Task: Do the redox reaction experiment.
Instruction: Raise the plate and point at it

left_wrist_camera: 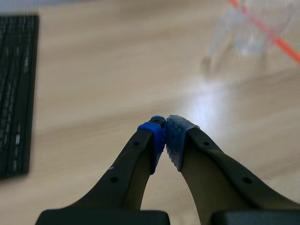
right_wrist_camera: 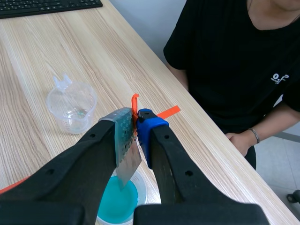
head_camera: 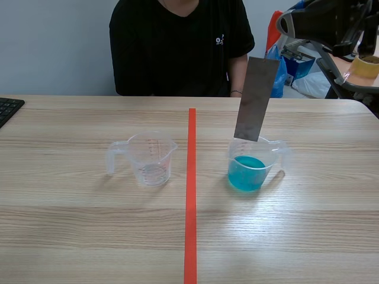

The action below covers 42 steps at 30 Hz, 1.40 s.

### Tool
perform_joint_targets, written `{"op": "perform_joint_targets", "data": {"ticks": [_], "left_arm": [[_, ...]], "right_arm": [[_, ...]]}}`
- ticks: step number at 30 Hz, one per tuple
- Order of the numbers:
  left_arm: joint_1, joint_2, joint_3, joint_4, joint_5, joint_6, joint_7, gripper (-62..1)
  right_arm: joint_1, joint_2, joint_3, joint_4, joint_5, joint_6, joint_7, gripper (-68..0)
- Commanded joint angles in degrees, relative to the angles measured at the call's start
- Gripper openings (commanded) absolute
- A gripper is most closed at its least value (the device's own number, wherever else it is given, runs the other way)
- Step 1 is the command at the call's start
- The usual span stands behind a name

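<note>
A grey metal strip (head_camera: 256,99) hangs tilted over a clear beaker of blue liquid (head_camera: 251,163) on the table's right half. Its lower end is at about the rim, above the liquid. My right gripper (right_wrist_camera: 136,124) is shut on a thin orange-red cord holding the strip (right_wrist_camera: 127,161), with the blue beaker (right_wrist_camera: 117,201) directly under it. An empty clear measuring cup (head_camera: 151,158) stands left of the red tape line (head_camera: 191,195). My left gripper (left_wrist_camera: 165,136) is shut on nothing, low over bare table, with the empty cup (left_wrist_camera: 248,28) blurred well ahead of it. The left gripper does not show in the scene view.
A person in a black shirt (head_camera: 177,47) sits across the table, one hand resting near its far edge. A black keyboard (head_camera: 9,108) lies at the far left edge, beside my left gripper (left_wrist_camera: 16,93). Clutter and a tape roll (head_camera: 366,64) sit beyond the right corner.
</note>
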Motion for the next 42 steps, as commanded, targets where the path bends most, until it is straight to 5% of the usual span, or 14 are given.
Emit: {"op": "perform_joint_targets", "data": {"ticks": [1,4,10,21,25,31,42], "left_arm": [[-5.0,-0.3,0.3,0.7,-0.7,-2.3,1.4,-56.9],[-13.6,-0.4,1.8,0.7,-1.3,-4.9,5.4,-56.9],[-28.0,0.4,11.2,0.7,-4.2,-4.9,13.8,-56.9],[-50.0,10.7,30.2,0.6,-4.1,-4.6,29.7,-56.9],[-55.7,14.9,34.9,0.5,-3.4,-2.2,33.9,-56.9],[-63.0,21.9,40.8,-1.0,2.4,1.2,36.9,-56.9],[-74.2,32.0,48.0,-13.6,4.0,1.4,37.4,-56.9]], "right_arm": [[0.6,1.1,1.1,0.8,0.9,-0.1,0.9,-66.7],[0.6,1.1,1.1,0.8,0.9,-0.1,0.7,-66.7],[0.6,1.1,1.1,0.8,0.9,0.0,0.7,-66.7],[0.6,1.1,1.1,0.8,0.9,0.0,0.5,-66.7],[0.6,1.1,1.1,0.8,0.9,0.1,0.5,-66.7],[0.7,1.1,1.1,0.8,0.9,0.1,0.5,-66.7],[0.7,1.1,1.1,0.8,1.0,0.1,0.5,-66.7]]}}
